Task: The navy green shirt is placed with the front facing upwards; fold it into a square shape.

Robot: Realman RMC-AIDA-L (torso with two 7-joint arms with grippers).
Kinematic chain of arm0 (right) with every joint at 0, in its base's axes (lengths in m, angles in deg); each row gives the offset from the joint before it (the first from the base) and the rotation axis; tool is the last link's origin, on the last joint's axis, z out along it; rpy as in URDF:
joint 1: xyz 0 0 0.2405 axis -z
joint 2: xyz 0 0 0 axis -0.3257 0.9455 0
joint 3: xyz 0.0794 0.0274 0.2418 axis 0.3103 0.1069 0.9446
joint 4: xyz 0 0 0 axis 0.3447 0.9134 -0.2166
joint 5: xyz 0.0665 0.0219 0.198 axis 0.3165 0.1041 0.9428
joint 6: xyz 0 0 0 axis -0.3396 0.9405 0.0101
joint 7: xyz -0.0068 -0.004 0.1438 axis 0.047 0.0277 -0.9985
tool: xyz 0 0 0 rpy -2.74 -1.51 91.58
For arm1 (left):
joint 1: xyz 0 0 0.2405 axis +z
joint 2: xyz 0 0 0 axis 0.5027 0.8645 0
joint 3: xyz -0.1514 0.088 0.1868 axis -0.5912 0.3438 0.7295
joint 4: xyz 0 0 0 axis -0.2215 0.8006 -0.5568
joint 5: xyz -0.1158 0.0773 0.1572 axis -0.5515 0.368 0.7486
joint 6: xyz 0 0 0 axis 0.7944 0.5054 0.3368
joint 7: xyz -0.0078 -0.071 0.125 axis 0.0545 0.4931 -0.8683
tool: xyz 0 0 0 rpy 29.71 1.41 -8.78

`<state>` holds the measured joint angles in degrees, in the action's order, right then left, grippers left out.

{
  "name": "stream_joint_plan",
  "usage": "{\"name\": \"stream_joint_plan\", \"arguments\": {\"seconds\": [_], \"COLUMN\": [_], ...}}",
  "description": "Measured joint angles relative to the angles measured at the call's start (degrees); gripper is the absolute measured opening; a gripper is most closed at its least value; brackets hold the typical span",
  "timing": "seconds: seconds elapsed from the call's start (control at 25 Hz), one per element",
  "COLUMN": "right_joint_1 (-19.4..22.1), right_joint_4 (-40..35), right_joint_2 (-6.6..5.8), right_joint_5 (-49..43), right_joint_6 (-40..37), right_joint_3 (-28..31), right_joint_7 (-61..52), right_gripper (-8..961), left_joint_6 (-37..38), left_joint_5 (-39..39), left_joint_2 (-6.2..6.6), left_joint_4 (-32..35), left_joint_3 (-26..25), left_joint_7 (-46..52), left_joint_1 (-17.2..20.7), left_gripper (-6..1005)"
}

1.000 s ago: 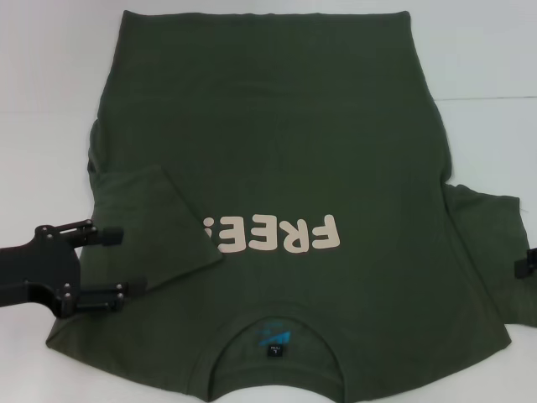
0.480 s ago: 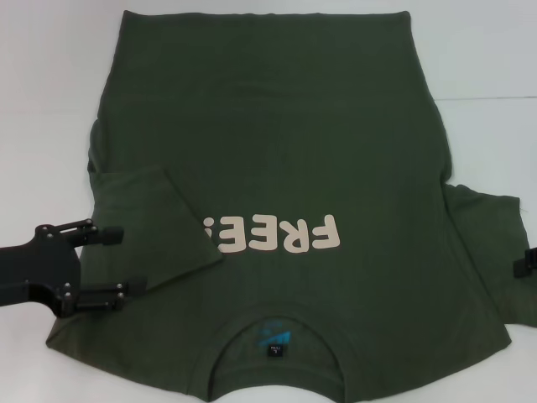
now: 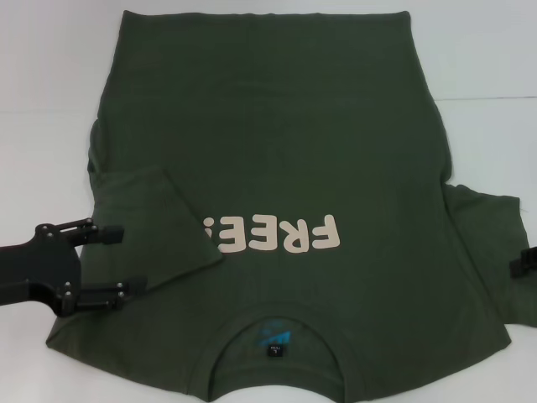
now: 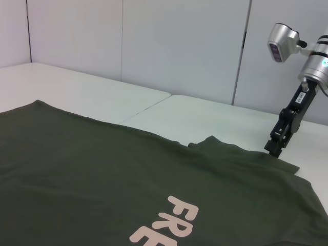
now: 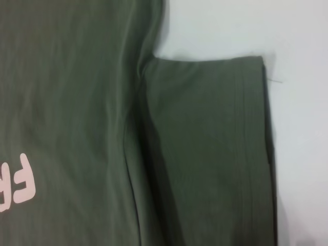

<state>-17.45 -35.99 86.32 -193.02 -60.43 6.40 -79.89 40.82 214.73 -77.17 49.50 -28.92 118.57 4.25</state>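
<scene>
Shirt: the navy green shirt [image 3: 277, 168] is lying flat on the white worktop [image 3: 50, 67], front up, its collar [image 3: 277, 323] nearest the robot and the cream "FREE!" print [image 3: 273, 235] reading upside down in the head view.
Left sleeve: it is lying folded inward over the chest [image 3: 151, 218], its corner touching the print's edge.
Right sleeve: it is lying spread out flat on the worktop [image 5: 205, 154].
Left hand: the left hand [image 3: 113, 260] is hovering at the shirt's left edge beside the folded sleeve, its fingers spread with nothing between them.
Right hand: the right hand [image 4: 277, 146] is sitting at the right sleeve's outer edge; it is spread, not pinching cloth.
</scene>
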Motion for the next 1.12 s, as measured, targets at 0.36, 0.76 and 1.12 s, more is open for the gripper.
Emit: {"name": "stream_joint_plan", "arguments": {"seconds": [0.36, 0.76, 1.12], "right_joint_1": [-0.28, -0.29, -0.28], "right_joint_4": [0.01, 0.13, 0.68], "right_joint_2": [0.29, 0.52, 0.52], "right_joint_5": [0.00, 0.09, 0.31], "right_joint_6": [0.16, 0.46, 0.83], "right_joint_3": [0.00, 0.00, 0.44], "right_joint_7": [-0.01, 0.03, 0.07], "right_gripper": [767, 766, 766], "left_joint_6": [-0.02, -0.01, -0.01], "left_joint_5": [0.00, 0.07, 0.09], "left_joint_2": [0.00, 0.00, 0.00], "left_joint_4": [0.00, 0.00, 0.00], "left_joint_3": [0.00, 0.00, 0.00], "left_joint_7": [0.00, 0.00, 0.00], "left_joint_1": [-0.08, -0.09, -0.09], "left_gripper": [847, 847, 847]}}
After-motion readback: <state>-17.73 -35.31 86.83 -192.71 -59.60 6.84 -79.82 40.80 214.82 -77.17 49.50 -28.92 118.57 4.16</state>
